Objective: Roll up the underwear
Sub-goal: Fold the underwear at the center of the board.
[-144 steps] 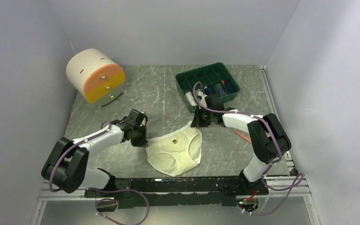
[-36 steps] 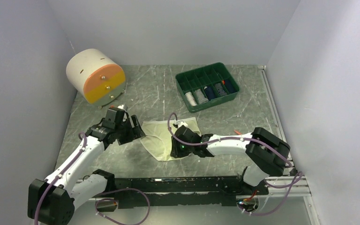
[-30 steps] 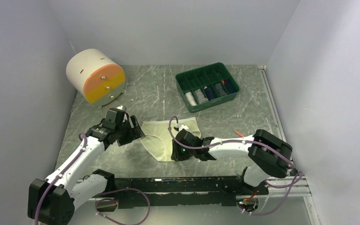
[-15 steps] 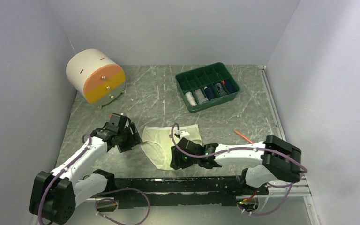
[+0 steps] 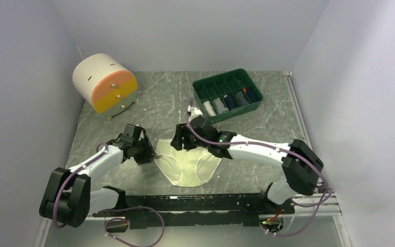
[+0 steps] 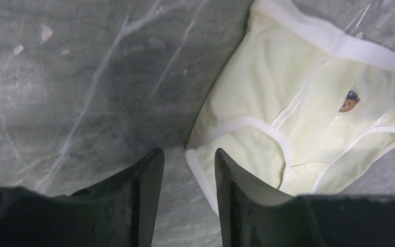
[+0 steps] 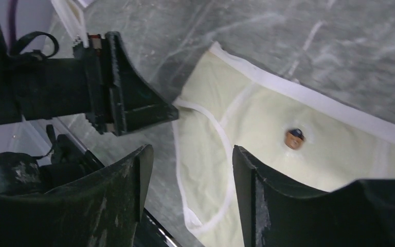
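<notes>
We see the cream underwear (image 5: pixel 189 163) spread flat at lower centre of frame, left gripper (image 6: pixel 189 152) beside its left edge, right gripper (image 7: pixel 191 149) over its upper left, both with jaws apart and empty.

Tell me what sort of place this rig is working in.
Probably a lab test booth, not a home: plain pale walls close in a marbled table holding staged props, a green sorting tray and a round drawer box.
</notes>
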